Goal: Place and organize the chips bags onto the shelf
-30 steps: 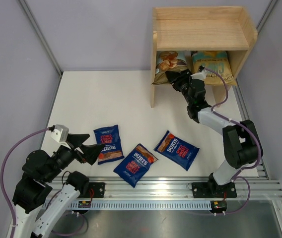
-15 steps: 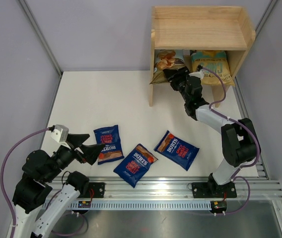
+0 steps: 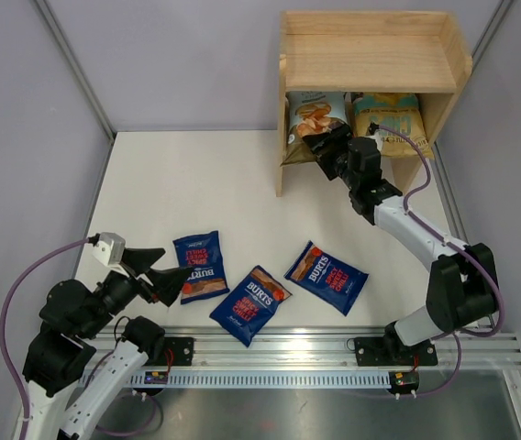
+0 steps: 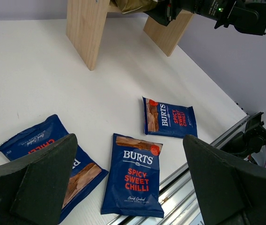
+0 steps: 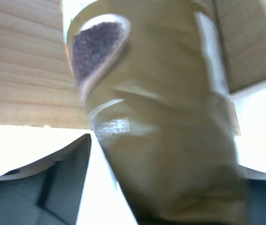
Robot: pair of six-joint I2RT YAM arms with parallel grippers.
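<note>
Two of five shelved (top view): pale blue bag (image 3: 314, 112) and yellow bag (image 3: 387, 115) stand side by side in the lower tier of the shelf (image 3: 371, 60), upper right of frame; the upper tier is bare.
Three outstanding (top view): BURTS bags (image 3: 249, 304) lie flat on the table (image 3: 196, 183), lower centre.
Right gripper (image 3: 327, 147) (top view): at the pale blue bag's lower edge; release done.
Left gripper (image 3: 176, 261) (top view): lower left, fingers spread wide, holding nothing, just beside the leftmost packet.
Packets (left wrist view): flat rectangles of glossy dark blue film, red-orange lettering, crimped ends.
Shelf (left wrist view): plain pale wood panels, top of frame.
Grip (right wrist view): creased brownish film fills the gap between both fingers; judged not clamped. Wood grain behind, upper left.
</note>
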